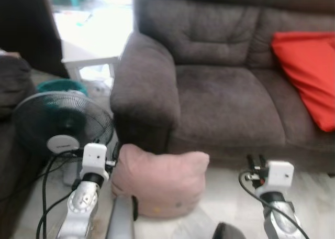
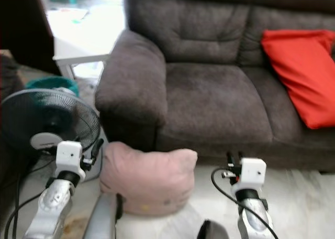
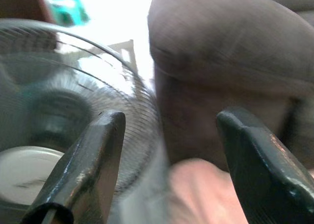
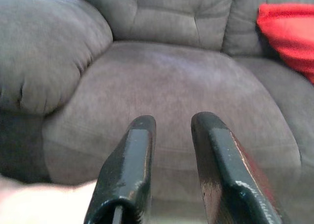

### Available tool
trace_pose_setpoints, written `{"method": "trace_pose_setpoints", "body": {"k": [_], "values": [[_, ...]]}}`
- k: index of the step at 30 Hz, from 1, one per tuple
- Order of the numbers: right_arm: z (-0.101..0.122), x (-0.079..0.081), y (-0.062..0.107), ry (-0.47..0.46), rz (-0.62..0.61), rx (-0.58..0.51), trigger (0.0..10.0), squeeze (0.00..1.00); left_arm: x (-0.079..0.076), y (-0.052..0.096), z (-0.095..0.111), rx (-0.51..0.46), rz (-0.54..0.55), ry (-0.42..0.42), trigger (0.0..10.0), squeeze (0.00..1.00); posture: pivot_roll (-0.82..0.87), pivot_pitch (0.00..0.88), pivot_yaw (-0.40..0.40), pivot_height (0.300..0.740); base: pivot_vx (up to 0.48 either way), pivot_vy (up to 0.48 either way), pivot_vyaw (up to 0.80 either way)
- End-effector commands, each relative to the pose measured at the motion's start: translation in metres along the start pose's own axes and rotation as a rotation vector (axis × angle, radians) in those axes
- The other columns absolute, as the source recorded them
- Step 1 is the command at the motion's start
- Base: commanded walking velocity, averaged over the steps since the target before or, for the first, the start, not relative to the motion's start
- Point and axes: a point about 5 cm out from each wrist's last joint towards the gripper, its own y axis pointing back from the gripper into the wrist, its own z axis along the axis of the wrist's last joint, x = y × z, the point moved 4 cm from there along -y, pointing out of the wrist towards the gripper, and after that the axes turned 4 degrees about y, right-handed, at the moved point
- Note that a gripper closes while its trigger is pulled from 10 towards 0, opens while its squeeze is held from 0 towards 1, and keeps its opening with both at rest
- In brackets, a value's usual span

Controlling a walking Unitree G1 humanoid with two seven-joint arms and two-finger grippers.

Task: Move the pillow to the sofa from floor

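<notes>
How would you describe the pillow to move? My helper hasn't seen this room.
Find the dark grey sofa. On the floor against its front, below the armrest and beside a black fan, lies the pink pillow. The red cushion is already on the seat.

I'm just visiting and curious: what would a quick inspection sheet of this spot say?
Surface: pale floor in front of a grey sofa.
Job's things: pink pillow on the floor against the sofa base.
Clutter: red cushion on the sofa seat.
Claws: left claw open, near the pillow; right claw slightly open, facing the seat.
Cables: black cords by the fan.
Surroundings: white table, teal bin.
</notes>
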Motion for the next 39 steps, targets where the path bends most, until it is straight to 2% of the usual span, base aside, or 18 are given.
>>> {"method": "trace_pose_setpoints", "body": {"k": [1, 15, 19, 32, 39], "values": [[-0.0067, -0.0115, 0.0047, -0.001, -0.036, 0.029, 10.0, 0.0, -0.01, 0.0003, -0.0039, 0.016, -0.019, 0.021, 10.0, 0.0, 0.11, 0.0, -0.108, 0.534, 0.0, 0.0, 0.0], [-0.0062, -0.0124, 0.0056, -0.019, -0.049, 0.017, 10.0, 0.0, -0.0115, 0.0007, -0.0044, 0.019, -0.028, 0.025, 10.0, 0.0, 0.11, 0.0, -0.101, 0.534, 0.0, 0.0, 0.0], [-0.0069, -0.0122, 0.0052, -0.02, -0.052, 0.023, 10.0, 0.0, -0.0112, 0.0003, -0.0041, 0.019, -0.028, 0.024, 10.0, 0.0, 0.11, 0.0, -0.098, 0.524, 0.0, 0.0, 0.0], [-0.0066, -0.0101, 0.004, -0.015, -0.043, 0.023, 10.0, 0.0, -0.0107, 0.0008, -0.0035, 0.017, -0.026, 0.02, 10.0, 0.0, 0.11, 0.0, -0.101, 0.454, 0.0, 0.0, 0.0], [-0.0064, -0.009, 0.0026, -0.002, -0.038, 0.022, 10.0, 0.0, -0.0126, 0.0016, -0.0046, 0.019, -0.027, 0.016, 10.0, 0.0, 0.11, 0.0, -0.108, 0.454, 0.0, 0.0, 0.0]]}}
